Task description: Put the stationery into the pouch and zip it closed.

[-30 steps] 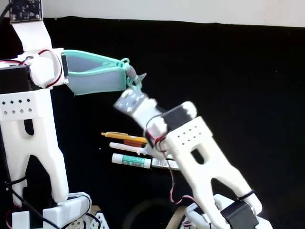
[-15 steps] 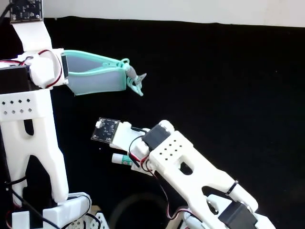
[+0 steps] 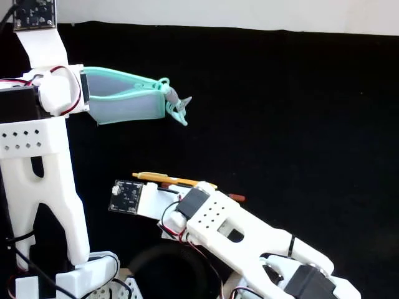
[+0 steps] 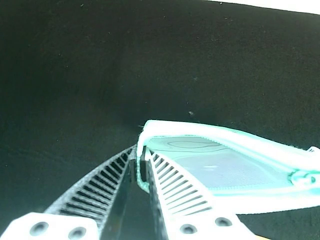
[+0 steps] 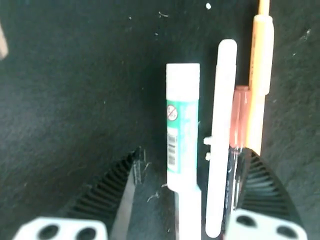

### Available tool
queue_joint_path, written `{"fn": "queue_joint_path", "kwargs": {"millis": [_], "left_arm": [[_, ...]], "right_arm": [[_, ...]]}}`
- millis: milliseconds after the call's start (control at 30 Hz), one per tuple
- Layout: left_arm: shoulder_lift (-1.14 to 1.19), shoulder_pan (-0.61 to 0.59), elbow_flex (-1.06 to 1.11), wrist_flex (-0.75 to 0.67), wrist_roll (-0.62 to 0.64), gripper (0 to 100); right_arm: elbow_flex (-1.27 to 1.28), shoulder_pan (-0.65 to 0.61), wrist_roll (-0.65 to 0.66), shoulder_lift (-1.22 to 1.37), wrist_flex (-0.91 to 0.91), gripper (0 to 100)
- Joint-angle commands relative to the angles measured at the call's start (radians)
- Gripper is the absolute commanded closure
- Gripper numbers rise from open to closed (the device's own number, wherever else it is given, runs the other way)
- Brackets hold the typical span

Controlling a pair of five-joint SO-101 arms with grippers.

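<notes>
High view: I see the pouch held up at the left arm, while the right arm sits low over the pens. Left wrist: my left gripper is clamped on the pouch's end. Right wrist: the right gripper has its fingers apart, straddling the marker and the white pen.

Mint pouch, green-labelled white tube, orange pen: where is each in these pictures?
mint pouch (image 3: 128,107), high view, on its pale side panel.
green-labelled white tube (image 5: 182,132), right wrist view, on its green label.
orange pen (image 3: 163,179), high view, on the middle of its barrel.
</notes>
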Motion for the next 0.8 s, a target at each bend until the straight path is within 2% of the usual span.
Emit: {"fn": "queue_joint_path", "kwargs": {"millis": [0,267,500,767], "left_arm": [[0.012,0.030,0.016,0.025,-0.008,99],[0.015,0.030,0.013,0.025,-0.008,99],[0.015,0.030,0.013,0.025,-0.008,99],[0.015,0.030,0.016,0.025,-0.008,99]], "right_arm": [[-0.005,-0.012,0.011,0.012,-0.079,70.7],[-0.096,-0.008,0.006,0.234,-0.139,70.7],[-0.173,-0.007,0.008,0.309,-0.139,71.4],[-0.189,-0.005,0.005,0.311,-0.142,93.4]]}}
